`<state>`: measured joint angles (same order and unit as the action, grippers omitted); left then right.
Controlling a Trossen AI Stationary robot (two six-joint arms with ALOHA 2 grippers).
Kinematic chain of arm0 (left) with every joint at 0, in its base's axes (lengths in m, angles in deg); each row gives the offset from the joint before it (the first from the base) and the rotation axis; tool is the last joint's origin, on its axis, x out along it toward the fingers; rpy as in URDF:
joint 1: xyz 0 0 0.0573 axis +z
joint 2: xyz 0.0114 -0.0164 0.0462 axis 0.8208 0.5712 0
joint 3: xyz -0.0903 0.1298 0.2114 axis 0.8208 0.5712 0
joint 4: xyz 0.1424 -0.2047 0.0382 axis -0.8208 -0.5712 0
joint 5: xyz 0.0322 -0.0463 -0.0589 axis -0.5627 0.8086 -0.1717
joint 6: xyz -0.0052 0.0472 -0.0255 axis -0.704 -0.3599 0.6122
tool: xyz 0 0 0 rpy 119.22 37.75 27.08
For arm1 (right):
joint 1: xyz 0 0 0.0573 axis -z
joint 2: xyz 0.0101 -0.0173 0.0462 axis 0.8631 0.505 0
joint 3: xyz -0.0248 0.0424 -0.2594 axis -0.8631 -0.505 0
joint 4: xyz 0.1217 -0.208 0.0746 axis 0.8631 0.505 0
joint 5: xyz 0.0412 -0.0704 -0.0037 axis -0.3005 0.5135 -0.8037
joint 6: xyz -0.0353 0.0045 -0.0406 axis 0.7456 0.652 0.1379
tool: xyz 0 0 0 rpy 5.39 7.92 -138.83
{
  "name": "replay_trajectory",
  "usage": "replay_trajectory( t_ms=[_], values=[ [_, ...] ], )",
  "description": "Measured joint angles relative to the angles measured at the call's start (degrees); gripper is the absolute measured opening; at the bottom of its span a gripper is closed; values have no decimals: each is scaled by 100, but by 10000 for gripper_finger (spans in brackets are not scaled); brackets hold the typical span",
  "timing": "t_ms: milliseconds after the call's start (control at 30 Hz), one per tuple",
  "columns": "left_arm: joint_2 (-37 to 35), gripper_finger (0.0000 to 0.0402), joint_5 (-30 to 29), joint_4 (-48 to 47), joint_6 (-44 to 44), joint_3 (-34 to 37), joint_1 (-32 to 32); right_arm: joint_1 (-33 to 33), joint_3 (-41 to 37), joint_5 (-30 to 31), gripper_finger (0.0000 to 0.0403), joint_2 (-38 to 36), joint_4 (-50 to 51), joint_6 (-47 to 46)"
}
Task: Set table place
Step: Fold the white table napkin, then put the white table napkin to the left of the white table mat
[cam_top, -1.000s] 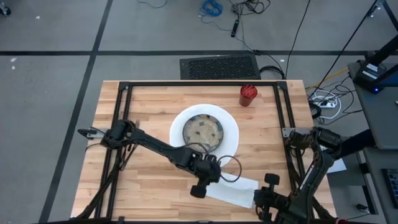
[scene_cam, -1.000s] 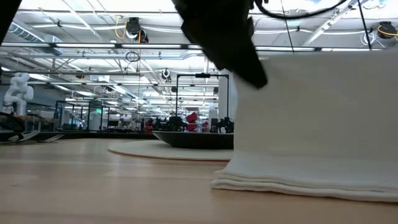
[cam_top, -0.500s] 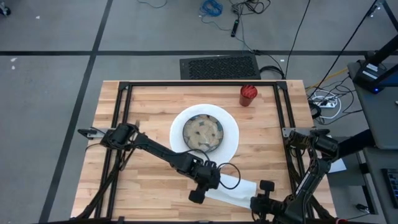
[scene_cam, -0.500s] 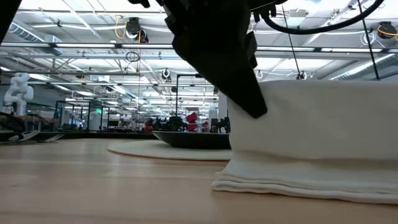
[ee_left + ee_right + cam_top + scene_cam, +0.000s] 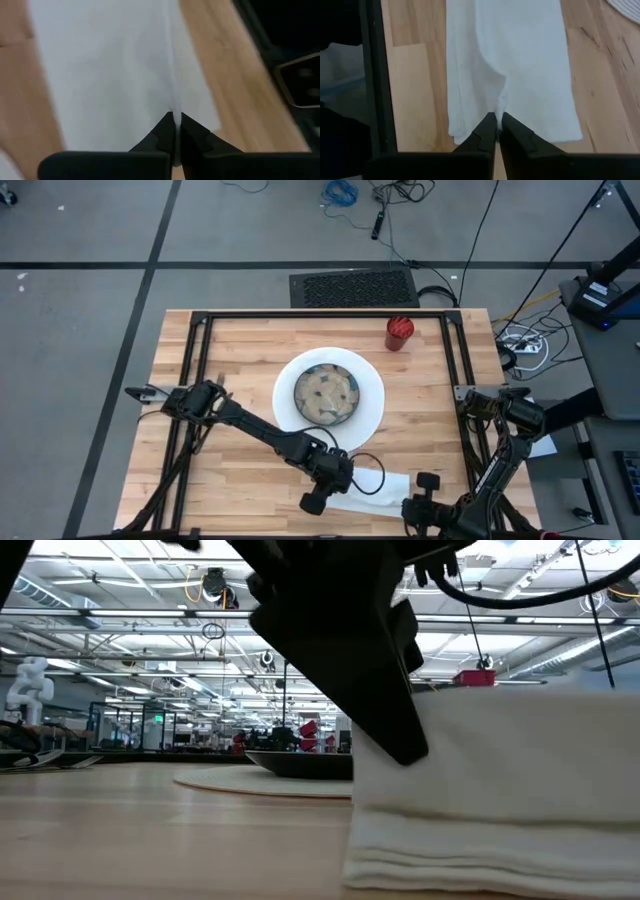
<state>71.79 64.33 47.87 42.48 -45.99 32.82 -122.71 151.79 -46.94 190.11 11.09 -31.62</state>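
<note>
A folded white napkin (image 5: pixel 375 488) lies across the wooden table (image 5: pixel 250 350) near its front edge, between my two grippers. My left gripper (image 5: pixel 335 498) is shut on its left end, and my right gripper (image 5: pixel 412 502) is shut on its right end. In the low view the napkin (image 5: pixel 490 790) stands tall, with its stacked lower folds (image 5: pixel 420 865) on the wood and the dark left gripper (image 5: pixel 345 650) in front of its upper left corner. A round white placemat (image 5: pixel 372 395) with an empty dark patterned plate sits mid-table. My left gripper pinches a raised ridge of the napkin (image 5: pixel 174 116) between its two shut fingers, slanting down from the table's left. The cloth spreads away beyond the fingertips; its lower folds rest on the table. My right gripper pinches a gathered pleat at the napkin's end (image 5: pixel 499 107) between its shut fingers, slanting downward. Several layers show at the cloth's edge (image 5: pixel 456 117). The rest of the napkin lies on the wood.
A red ribbed cup (image 5: pixel 399 333) stands at the far right of the table. The black tube frame (image 5: pixel 320 313) runs around the tabletop, and one bar (image 5: pixel 375 75) passes close beside the napkin's right end. Bare wood lies to the left of the plate.
Both grippers have sunk and moved toward the table's near edge, still shut on the napkin. The napkin has come along with them, closer to the front edge, its lower folds staying on the wood.
</note>
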Motion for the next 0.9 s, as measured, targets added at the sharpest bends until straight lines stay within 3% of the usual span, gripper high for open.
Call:
replay_trajectory(
  t_ms=[200, 400, 600, 733, 900],
  values=[
    [0, 8, 778, 224, -100, 0, -2, 37, 0, -119, 42, 116, -177, -5],
    [0, 66, 1104, 240, 113, 0, -24, 205, 0, -579, 116, 122, -318, -50],
    [-22, 109, 2199, 226, 195, 0, -17, 378, 0, -822, 176, -89, -340, -9],
    [-22, 111, 2004, 221, 137, 0, 61, 415, 0, -882, 190, -326, -511, -72],
    [-22, 112, 485, 509, 184, 0, 255, 409, 2, -448, 192, -382, -97, -142]
  ],
)
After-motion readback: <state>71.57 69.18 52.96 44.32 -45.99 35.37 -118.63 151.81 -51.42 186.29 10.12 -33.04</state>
